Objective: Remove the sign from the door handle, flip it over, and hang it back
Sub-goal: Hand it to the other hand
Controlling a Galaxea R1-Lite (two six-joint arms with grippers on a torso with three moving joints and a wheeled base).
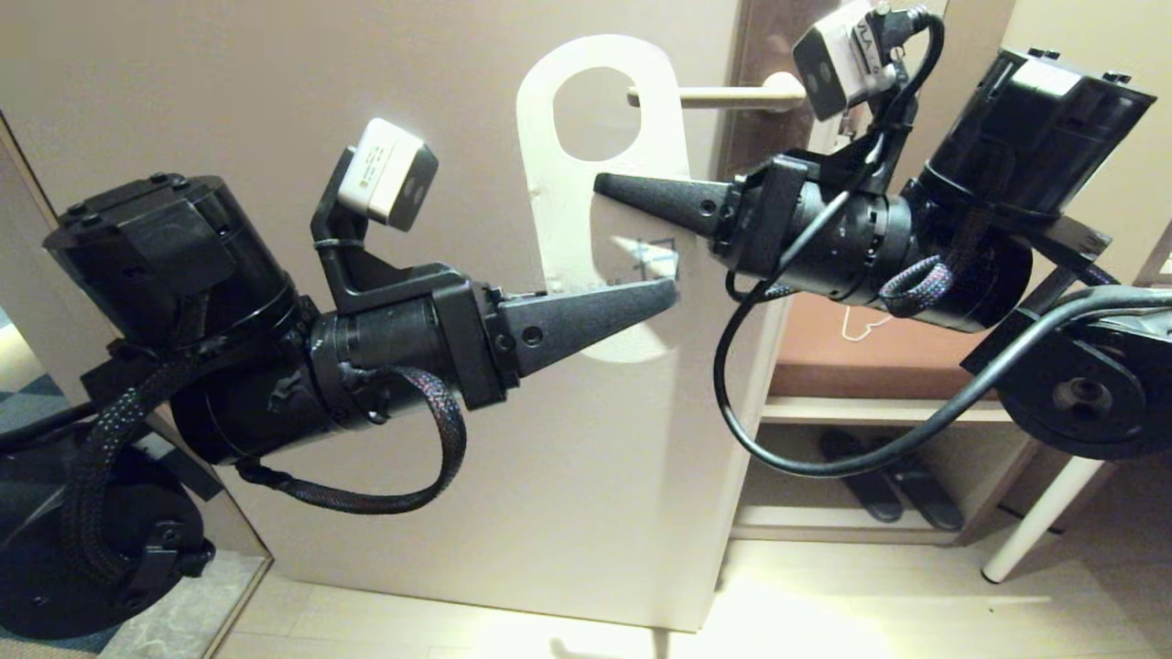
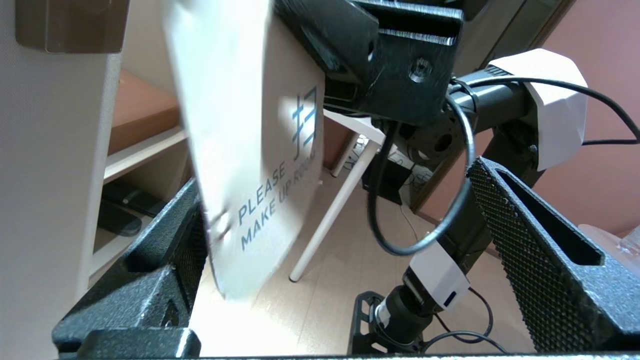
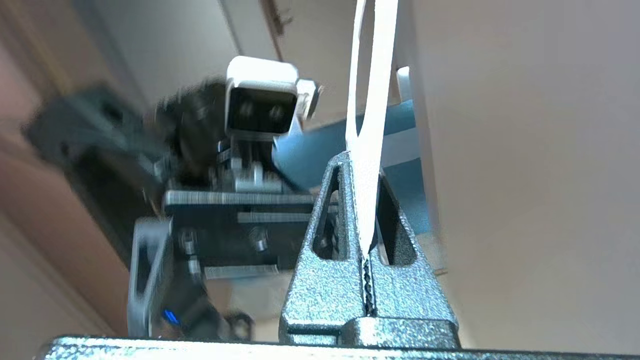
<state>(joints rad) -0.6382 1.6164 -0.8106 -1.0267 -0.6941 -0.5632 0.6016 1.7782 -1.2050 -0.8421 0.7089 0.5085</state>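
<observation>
The sign (image 1: 568, 229) shows its white face, and in the left wrist view (image 2: 240, 125) it reads "PLEASE MAKE UP ROOM". My right gripper (image 1: 609, 186) is shut on its right edge just below the oval hole; the right wrist view (image 3: 362, 165) shows the thin sign (image 3: 372, 100) pinched edge-on. The sign's loop is level with the tip of the beige door handle (image 1: 723, 94); I cannot tell whether the handle passes through the hole. My left gripper (image 1: 664, 297) is open at the sign's lower part. In its wrist view (image 2: 340, 215) the sign stands against one finger (image 2: 175, 240).
The cream door (image 1: 275, 91) is right behind the sign. To the right of the door's edge are a low shelf with dark slippers (image 1: 879, 485) and a white table leg (image 1: 1035, 522). A mirror panel (image 1: 27, 302) stands at far left.
</observation>
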